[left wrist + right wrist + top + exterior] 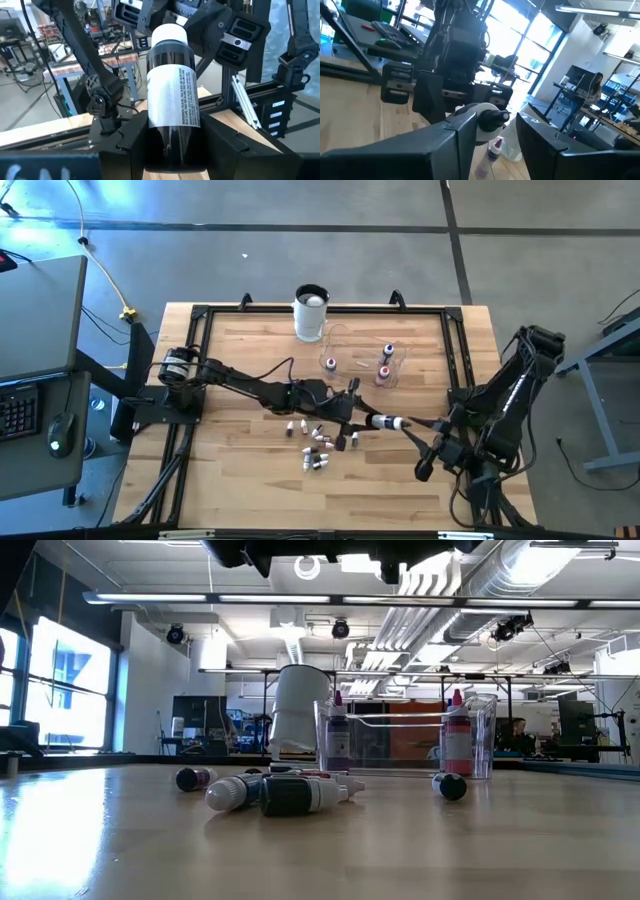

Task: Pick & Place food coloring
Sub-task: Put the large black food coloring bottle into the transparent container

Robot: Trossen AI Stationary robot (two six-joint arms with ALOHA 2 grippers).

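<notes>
Gripping dark bottle by its base, left hand reaches out level above bench centre, white cap toward right hand; label print too small to read. Right hand fingers parted around cap, contact unclear. Loose bottles lie below left arm, more stand in clear bowl by white cup

Two dark jointed arms, black cables
</notes>
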